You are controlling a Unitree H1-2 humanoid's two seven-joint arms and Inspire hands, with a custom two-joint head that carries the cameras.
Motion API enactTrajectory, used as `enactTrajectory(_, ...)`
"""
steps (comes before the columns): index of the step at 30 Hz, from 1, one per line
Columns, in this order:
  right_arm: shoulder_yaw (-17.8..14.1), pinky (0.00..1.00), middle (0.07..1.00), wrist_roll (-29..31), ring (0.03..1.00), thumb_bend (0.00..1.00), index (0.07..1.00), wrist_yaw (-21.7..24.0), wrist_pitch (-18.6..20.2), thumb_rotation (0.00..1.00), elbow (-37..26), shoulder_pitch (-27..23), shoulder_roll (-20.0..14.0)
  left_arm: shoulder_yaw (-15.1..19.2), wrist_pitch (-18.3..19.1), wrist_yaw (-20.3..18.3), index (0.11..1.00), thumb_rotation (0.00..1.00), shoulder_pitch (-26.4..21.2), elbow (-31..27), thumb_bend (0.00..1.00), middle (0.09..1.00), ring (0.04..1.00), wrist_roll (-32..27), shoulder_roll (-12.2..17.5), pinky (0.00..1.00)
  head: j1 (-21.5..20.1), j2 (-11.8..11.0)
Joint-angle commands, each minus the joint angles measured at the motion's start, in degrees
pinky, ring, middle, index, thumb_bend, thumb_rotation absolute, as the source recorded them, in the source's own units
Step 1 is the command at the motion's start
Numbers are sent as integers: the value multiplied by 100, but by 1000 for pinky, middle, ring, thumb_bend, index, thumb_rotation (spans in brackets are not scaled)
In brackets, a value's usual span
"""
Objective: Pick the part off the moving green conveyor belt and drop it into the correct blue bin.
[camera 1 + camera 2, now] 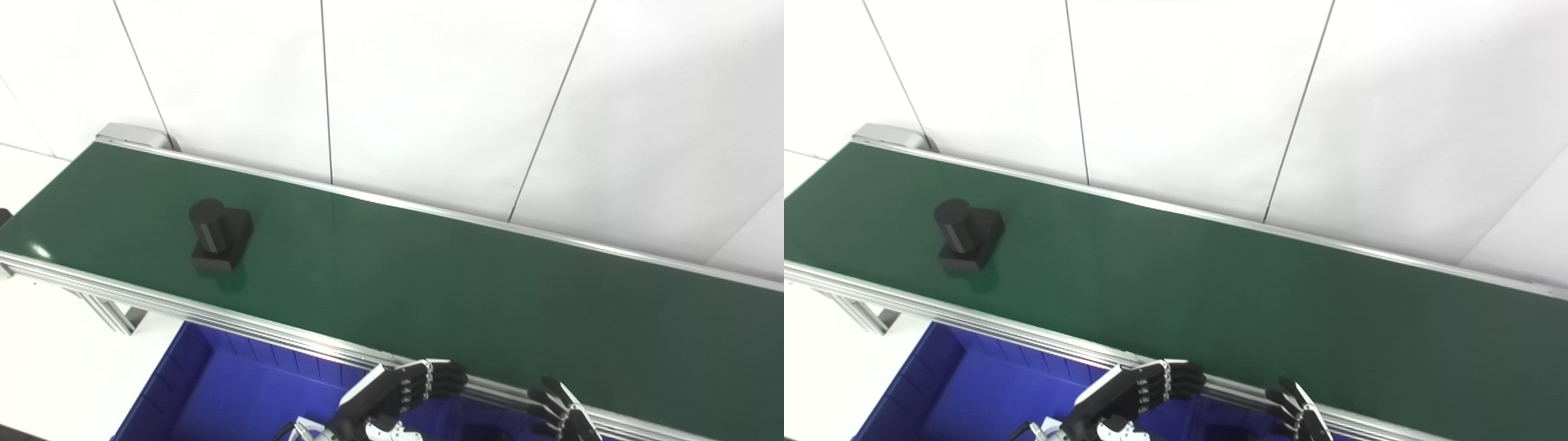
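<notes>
A black part, a short cylinder on a square base, stands on the green conveyor belt toward its left end; it also shows in the right eye view. My left hand is open and empty, fingers stretched out at the belt's near rail, far right of the part. My right hand is open and empty at the bottom edge, fingers spread, just below the rail. A blue bin sits below the belt's near side, left of my left hand.
The belt runs diagonally from upper left to lower right between aluminium rails. A white panelled wall stands right behind it. The belt's leg frame stands at the left, over a white floor.
</notes>
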Motion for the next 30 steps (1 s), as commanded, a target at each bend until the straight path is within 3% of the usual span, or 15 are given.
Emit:
enactTrajectory(1,-52,693,816,97,777,571,890,21,-325,642,-71,-62,-7,-22,-233,41,786,298,-110,-50,1000,803,807,63,-61,832,30,-15)
enactTrajectory(13,-207,704,812,151,777,533,895,-1,-400,635,-79,-87,-6,-62,-419,83,788,282,-211,182,1000,804,797,195,-158,796,305,-122)
enactTrajectory(24,-382,676,798,-118,755,510,871,-100,-133,660,-778,-80,29,-126,-468,130,784,262,-255,276,1000,797,793,190,-202,787,368,-134)
enactTrajectory(30,-448,676,797,-274,758,528,862,-53,22,610,-1144,-238,-27,-122,-446,141,783,266,-263,265,1000,796,792,203,-213,783,346,-124)
